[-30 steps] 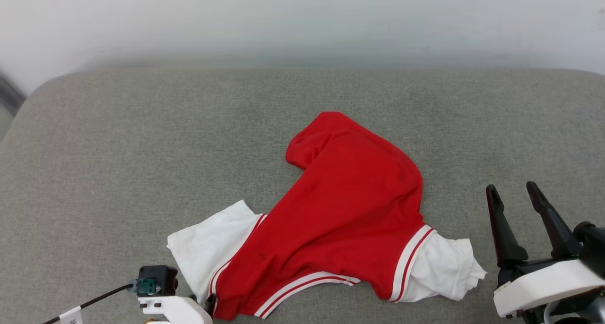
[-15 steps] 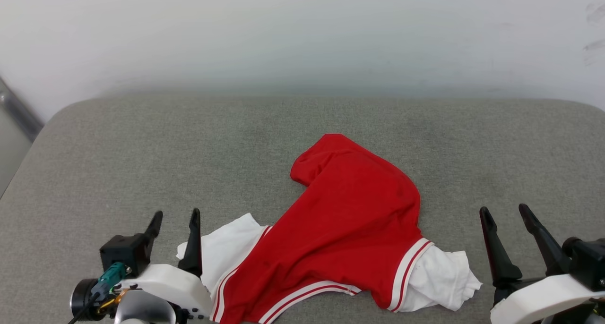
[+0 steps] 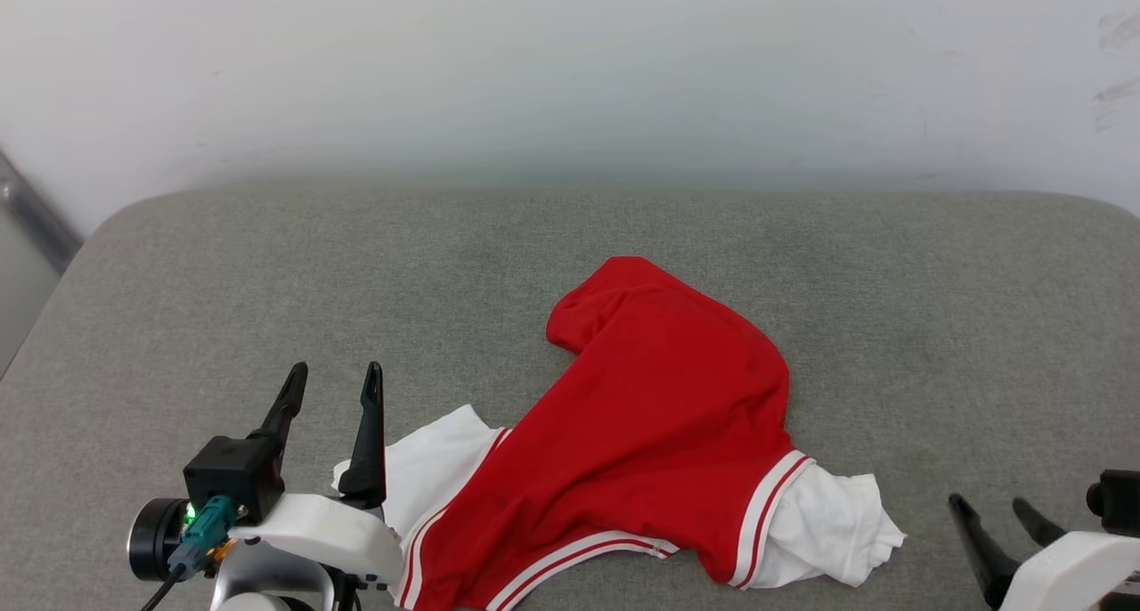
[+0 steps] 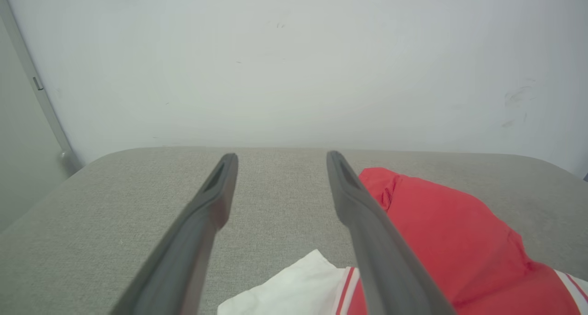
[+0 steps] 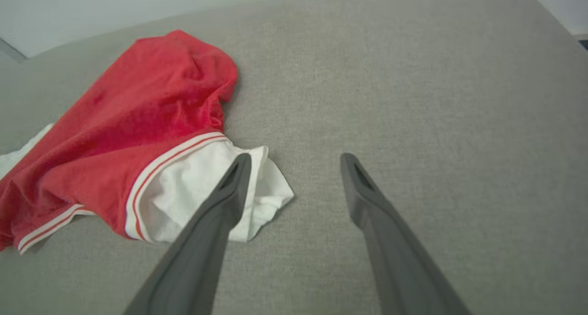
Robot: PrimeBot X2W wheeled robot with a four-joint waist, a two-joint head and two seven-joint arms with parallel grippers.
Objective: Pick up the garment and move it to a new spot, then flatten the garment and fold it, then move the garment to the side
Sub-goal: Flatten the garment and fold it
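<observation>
A red jersey-style garment (image 3: 659, 415) with white sleeves lies crumpled on a grey fabric-covered tabletop (image 3: 356, 264). Its red body is heaped toward a pale wall (image 3: 534, 77), with both sleeves nearer the robot. The left end effector (image 3: 336, 370) hovers just beside the garment's left white sleeve (image 3: 427, 468), its two dark fingers spread wide and holding nothing. The right end effector (image 3: 987, 502) sits near the garment's right white sleeve (image 3: 837, 522), a little apart from it, also spread wide and empty. With one end effector on each side of the garment, the arms seem placed to take a sleeve apiece, so the cloth could be pulled flat. The garment is not yet flattened or folded.
</observation>
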